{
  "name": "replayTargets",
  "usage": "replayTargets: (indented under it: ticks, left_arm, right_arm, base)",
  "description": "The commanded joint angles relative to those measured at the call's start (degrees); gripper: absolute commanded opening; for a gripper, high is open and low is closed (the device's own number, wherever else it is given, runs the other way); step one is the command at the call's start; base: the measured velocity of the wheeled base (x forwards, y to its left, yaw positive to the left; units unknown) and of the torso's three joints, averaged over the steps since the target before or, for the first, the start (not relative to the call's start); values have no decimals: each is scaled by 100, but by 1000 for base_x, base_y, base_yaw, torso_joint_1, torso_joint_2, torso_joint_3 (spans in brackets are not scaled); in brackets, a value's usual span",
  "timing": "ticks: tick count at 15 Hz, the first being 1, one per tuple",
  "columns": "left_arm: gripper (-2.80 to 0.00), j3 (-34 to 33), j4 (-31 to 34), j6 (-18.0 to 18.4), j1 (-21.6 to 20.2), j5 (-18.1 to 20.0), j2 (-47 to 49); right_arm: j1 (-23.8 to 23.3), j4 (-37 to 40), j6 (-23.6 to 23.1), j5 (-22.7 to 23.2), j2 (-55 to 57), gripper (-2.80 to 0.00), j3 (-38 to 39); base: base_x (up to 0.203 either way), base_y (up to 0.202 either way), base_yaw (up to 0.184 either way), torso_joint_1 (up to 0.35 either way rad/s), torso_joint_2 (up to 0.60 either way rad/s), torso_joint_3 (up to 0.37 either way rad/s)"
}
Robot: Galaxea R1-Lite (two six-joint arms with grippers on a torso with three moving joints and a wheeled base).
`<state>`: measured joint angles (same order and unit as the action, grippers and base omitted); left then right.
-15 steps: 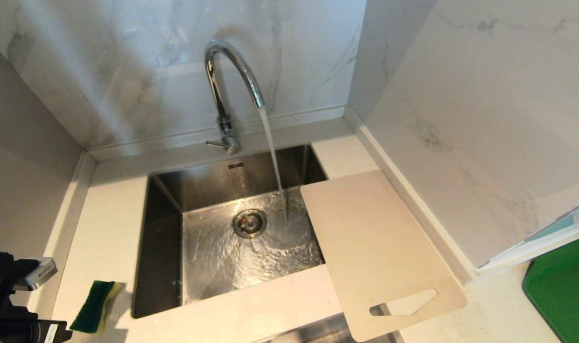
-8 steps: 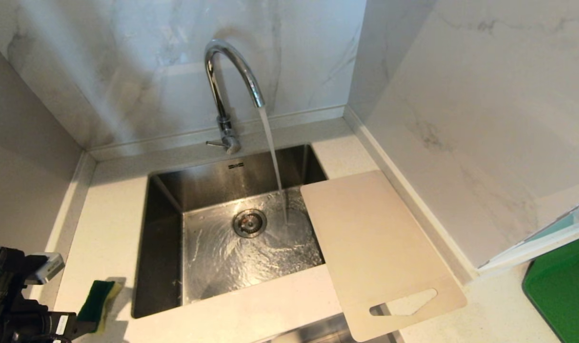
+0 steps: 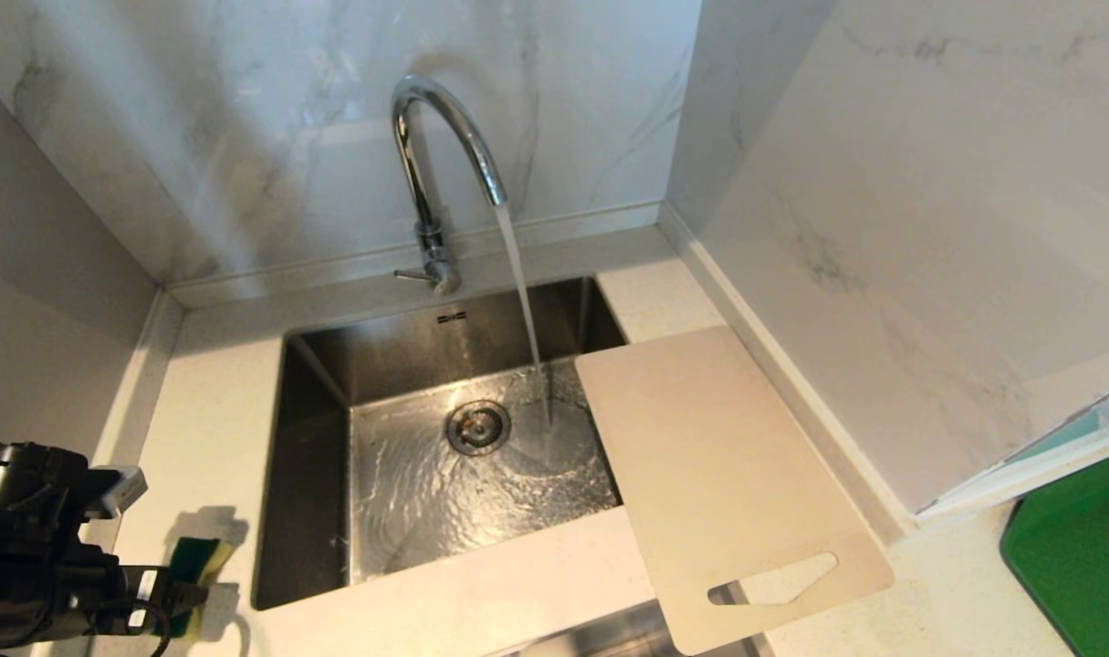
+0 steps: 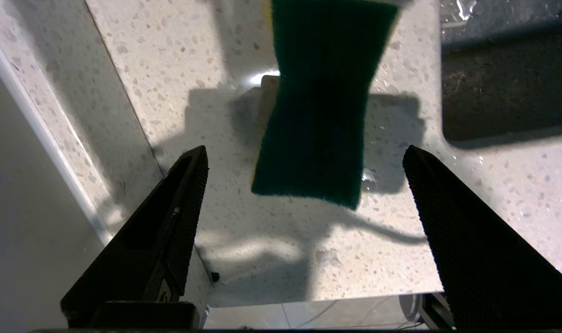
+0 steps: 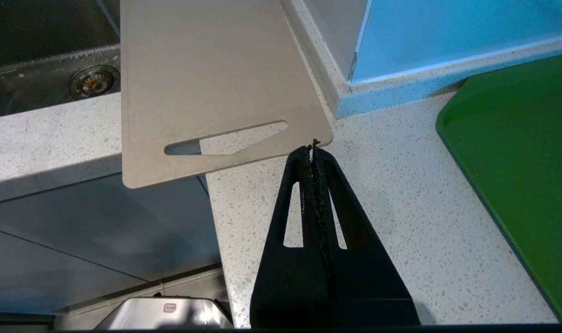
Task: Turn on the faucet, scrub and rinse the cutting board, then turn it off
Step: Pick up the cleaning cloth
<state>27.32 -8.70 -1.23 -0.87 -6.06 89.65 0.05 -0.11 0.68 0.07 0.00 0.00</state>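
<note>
Water is running from the faucet [image 3: 440,173] into the steel sink [image 3: 317,438], so the tap step looks done and the scrubbing has not begun. The cutting board [image 3: 714,474] lies at the right of the sink, its far left corner hanging over the basin and its handle-cutout end jutting past the near edge of the table [image 3: 207,429]. That overhang is my first worry: press hard on the near end and it could tip off the front, and a push on the basin corner could send it sliding into the sink. The left claw [image 4: 304,185] hangs at the near left, its jaws spread wide with nothing in their grip, aimed at the green and yellow sponge [image 4: 320,101] that lies on the table just left of the sink. The sponge sits centred between the fingertips [image 4: 193,162], within their reach. Coming down too steeply could also jam the tips against the table. The sponge looks soft and waisted, so a pinch at one end may let it fold and slip out. The right claw [image 5: 313,147] is pressed shut and empty, parked near the board's near right corner; I cannot tell whether it touches it. With nothing steadying the board, scrubbing one-armed could shove it about, and the running water could splash onto the table.
</note>
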Motion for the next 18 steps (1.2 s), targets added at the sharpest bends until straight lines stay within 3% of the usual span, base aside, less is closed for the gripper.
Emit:
replayTargets:
  ticks: [1,8,15,16,18]
  left_arm:
    - [0,147,-8,0,-87,6,318]
    - [0,151,-326,-26,-291,359,703]
    - [0,256,-404,-26,-317,377,931]
    - [-280,239,-404,-26,-317,377,931]
    - [-280,247,-404,-35,-317,386,923]
  right_arm:
    - [4,-7,2,1,0,-280,0]
    - [4,-7,2,1,0,-280,0]
    - [2,-7,2,1,9,-280,0]
    - [3,-6,2,1,0,-280,0]
    - [4,2,2,1,0,-280,0]
  base:
    - [0,0,0,0,0,0]
    - [0,0,0,0,0,0]
    - [0,0,0,0,0,0]
    - [0,0,0,0,0,0]
    - [0,0,0,0,0,0]
